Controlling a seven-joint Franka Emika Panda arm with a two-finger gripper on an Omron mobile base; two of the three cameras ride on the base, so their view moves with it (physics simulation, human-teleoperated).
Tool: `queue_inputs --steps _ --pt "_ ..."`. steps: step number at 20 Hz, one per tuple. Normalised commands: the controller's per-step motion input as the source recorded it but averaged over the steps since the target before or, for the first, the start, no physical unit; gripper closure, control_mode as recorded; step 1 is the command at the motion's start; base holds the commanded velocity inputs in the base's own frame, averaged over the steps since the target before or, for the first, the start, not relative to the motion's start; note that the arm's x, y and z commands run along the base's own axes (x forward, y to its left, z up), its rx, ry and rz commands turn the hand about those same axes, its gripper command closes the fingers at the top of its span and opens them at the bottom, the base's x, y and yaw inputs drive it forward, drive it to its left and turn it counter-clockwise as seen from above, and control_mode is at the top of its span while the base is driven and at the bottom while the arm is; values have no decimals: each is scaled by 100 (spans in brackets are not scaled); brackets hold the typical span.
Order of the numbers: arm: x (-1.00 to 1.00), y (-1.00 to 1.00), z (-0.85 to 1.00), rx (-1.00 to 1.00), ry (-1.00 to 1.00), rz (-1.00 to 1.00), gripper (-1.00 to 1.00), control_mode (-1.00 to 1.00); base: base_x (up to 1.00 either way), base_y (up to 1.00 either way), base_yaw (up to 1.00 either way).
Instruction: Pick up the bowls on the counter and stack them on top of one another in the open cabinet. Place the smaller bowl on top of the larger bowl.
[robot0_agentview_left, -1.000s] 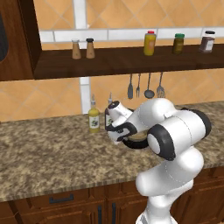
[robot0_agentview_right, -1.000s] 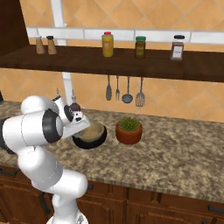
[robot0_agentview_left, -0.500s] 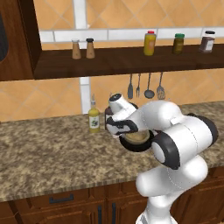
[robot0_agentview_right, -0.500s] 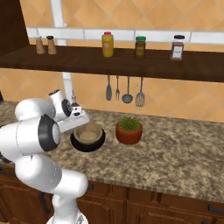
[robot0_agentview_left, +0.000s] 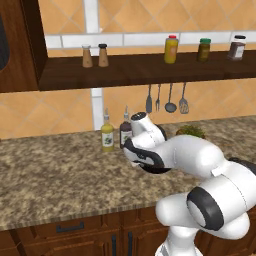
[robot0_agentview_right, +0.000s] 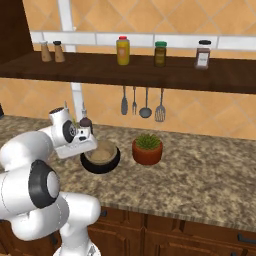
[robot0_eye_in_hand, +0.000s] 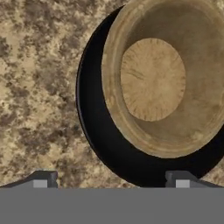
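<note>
The tan-beige smaller bowl (robot0_agentview_right: 101, 152) sits inside the wide glossy black bowl (robot0_agentview_right: 100, 166) on the granite counter (robot0_agentview_right: 200, 175), left of the plant pot. In the hand view the tan bowl (robot0_eye_in_hand: 162, 78) rests off-centre in the black bowl (robot0_eye_in_hand: 109, 148), toward its upper right. My gripper (robot0_eye_in_hand: 111, 181) hangs open just above the black bowl's near rim, one fingertip over bare counter (robot0_eye_in_hand: 35, 87), the other over the black rim. From the right base camera the gripper (robot0_agentview_right: 86, 146) is at the bowls' left edge. The open cabinet shelf (robot0_agentview_right: 100, 70) runs above.
A reddish-brown pot with a green plant (robot0_agentview_right: 147, 148) stands right of the bowls. Two sauce bottles (robot0_agentview_left: 107, 132) stand at the back of the counter. The shelf carries shakers (robot0_agentview_left: 94, 56) and jars (robot0_agentview_right: 123, 50). Utensils (robot0_agentview_right: 145, 102) hang on the tiled wall.
My arm has swung its elbow outward and the hand has turned and come lower over the bowls' left rim. Both bowls have shifted slightly toward the front of the counter.
</note>
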Motion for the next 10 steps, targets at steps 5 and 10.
queue_inputs --steps 5,10 --pt "9 0 -39 0 -2 0 -100 -100 0 0 0" --pt "25 0 -26 0 -6 0 -100 -100 0 0 0"
